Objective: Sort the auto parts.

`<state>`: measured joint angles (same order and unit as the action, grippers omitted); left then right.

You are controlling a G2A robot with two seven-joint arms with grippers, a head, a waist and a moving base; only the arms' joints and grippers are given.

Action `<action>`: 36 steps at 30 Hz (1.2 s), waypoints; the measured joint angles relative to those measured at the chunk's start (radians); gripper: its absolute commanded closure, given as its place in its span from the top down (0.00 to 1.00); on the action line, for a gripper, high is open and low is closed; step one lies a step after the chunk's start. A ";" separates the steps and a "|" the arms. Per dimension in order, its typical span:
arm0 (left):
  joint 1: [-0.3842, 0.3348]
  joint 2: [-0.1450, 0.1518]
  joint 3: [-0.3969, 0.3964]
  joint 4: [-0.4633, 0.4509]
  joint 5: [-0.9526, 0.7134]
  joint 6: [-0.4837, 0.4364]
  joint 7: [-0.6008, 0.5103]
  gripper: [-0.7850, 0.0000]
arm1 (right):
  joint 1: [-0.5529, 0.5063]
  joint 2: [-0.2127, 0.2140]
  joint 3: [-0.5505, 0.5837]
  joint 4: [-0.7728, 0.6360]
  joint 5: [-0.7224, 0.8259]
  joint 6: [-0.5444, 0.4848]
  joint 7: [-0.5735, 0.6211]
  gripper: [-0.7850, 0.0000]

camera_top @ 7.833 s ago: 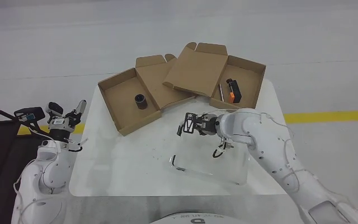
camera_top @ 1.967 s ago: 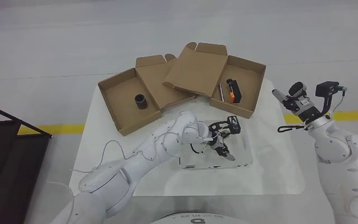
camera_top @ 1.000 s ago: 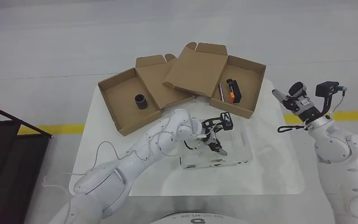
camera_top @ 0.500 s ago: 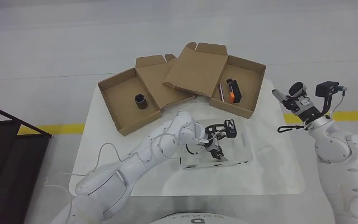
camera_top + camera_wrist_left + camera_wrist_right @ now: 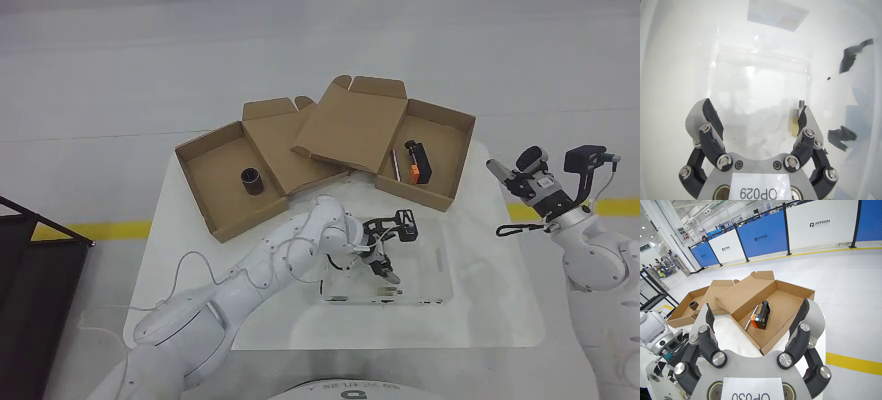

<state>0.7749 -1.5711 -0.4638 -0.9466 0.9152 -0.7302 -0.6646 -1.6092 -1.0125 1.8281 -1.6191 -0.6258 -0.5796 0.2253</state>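
Spread wide, the left claw (image 5: 757,113) hung low inside the clear tray (image 5: 425,272) on the white table (image 5: 200,290). A small threaded stud (image 5: 797,121) lay on the tray floor just beside one finger (image 5: 810,122); whether they touched could not be told. The right claw (image 5: 756,315) was also spread, gripping nothing, beside the table's right edge. One cardboard box (image 5: 455,120) held a black-and-orange part (image 5: 417,160) and a metal rod (image 5: 396,166). The other box (image 5: 200,160) held a black cylinder (image 5: 251,181).
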 measured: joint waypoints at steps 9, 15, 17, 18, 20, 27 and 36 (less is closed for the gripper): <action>0.026 0.005 -0.016 -0.027 -0.038 -0.040 0.049 1.00 | 0.000 0.000 0.000 0.000 0.000 0.000 0.000 1.00; 0.032 0.006 -0.031 -0.032 -0.085 -0.050 0.066 1.00 | 0.000 0.000 0.000 0.000 0.000 0.000 0.000 1.00; 0.032 0.006 -0.031 -0.031 -0.084 -0.050 0.066 1.00 | 0.000 0.000 0.000 0.000 0.000 0.000 0.000 1.00; 0.032 0.006 -0.031 -0.031 -0.084 -0.050 0.066 1.00 | 0.000 0.000 0.000 0.000 0.000 0.000 0.000 1.00; 0.031 0.006 -0.031 -0.031 -0.084 -0.050 0.066 1.00 | 0.000 0.000 0.000 0.000 0.000 0.000 0.000 1.00; 0.031 0.006 -0.031 -0.031 -0.084 -0.050 0.066 1.00 | 0.000 0.000 0.000 0.000 0.000 0.000 0.000 1.00; 0.040 0.006 -0.018 -0.044 -0.073 -0.053 0.052 1.00 | 0.000 0.000 0.000 0.000 0.000 0.000 0.000 1.00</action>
<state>0.8152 -1.5655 -0.4821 -0.9909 0.8421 -0.7835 -0.6130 -1.6092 -1.0125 1.8281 -1.6191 -0.6258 -0.5796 0.2253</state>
